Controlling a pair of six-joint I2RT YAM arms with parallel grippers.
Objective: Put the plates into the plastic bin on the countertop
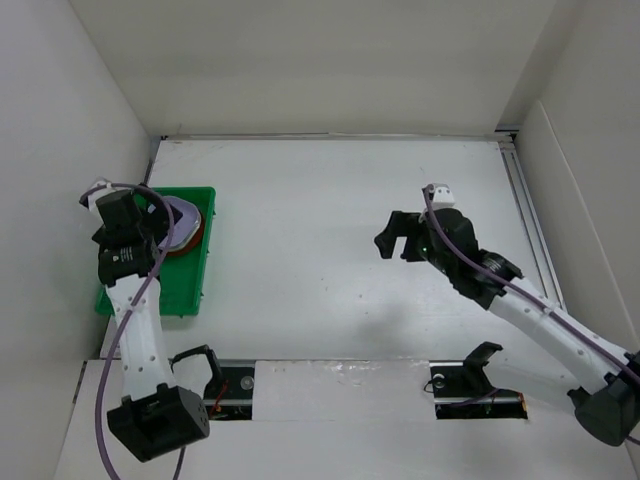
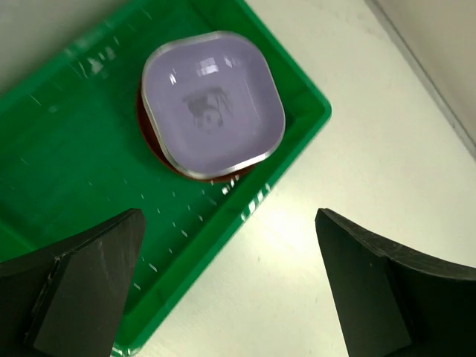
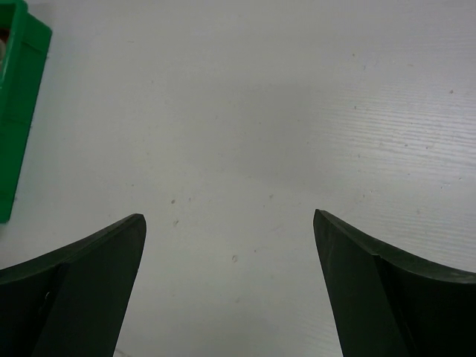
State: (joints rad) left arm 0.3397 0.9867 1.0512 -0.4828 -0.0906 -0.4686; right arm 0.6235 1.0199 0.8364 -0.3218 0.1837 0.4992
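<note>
We see white surface point(image 3: 260, 111), white walls point(image 1: 300, 60) around. Green plastic bin point(image 2: 74, 141) sits at far left by wall. In bin's far end: lilac dish point(image 2: 213, 104) stacked on red-brown plate point(image 1: 192, 240). Left end effector point(image 2: 229, 216) over bin's right wall, jaws wide, empty. Right end effector point(image 3: 230, 219) over surface, well apart from bin, wide, empty.

lilac dish point(image 2: 214, 104) stacked on red-brown plate point(image 2: 151, 151), maybe others between, far end of green bin point(image 2: 67, 186)
</note>
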